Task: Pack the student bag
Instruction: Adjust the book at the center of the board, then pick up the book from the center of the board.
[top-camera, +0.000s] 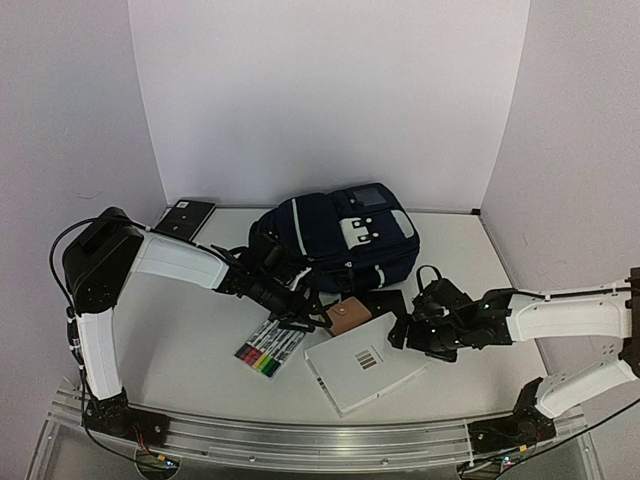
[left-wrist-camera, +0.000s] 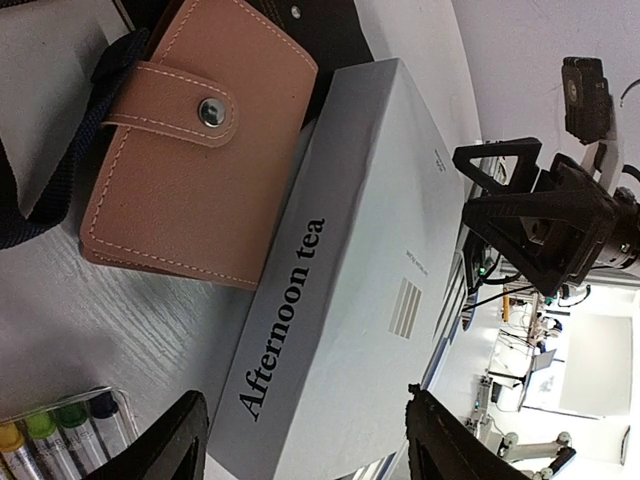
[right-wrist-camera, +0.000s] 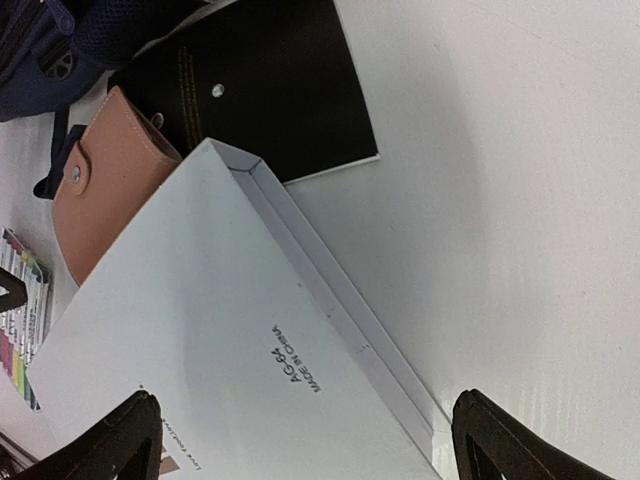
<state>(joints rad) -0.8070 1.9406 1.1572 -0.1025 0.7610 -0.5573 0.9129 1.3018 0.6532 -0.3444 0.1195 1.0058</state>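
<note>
The navy student bag lies at the back of the table with its white-patched pocket facing up; a corner of it shows in the right wrist view. A white box marked "Afternoon tea" lies flat in front of it. My left gripper hovers open at the box's left end, and its fingers straddle that end without touching. My right gripper stands open over the box's right edge, nothing between its fingers.
A pink snap wallet leans against the box's far corner, partly on a black notebook. A pack of coloured markers lies left of the box. A black card sits at the back left. White walls surround the table.
</note>
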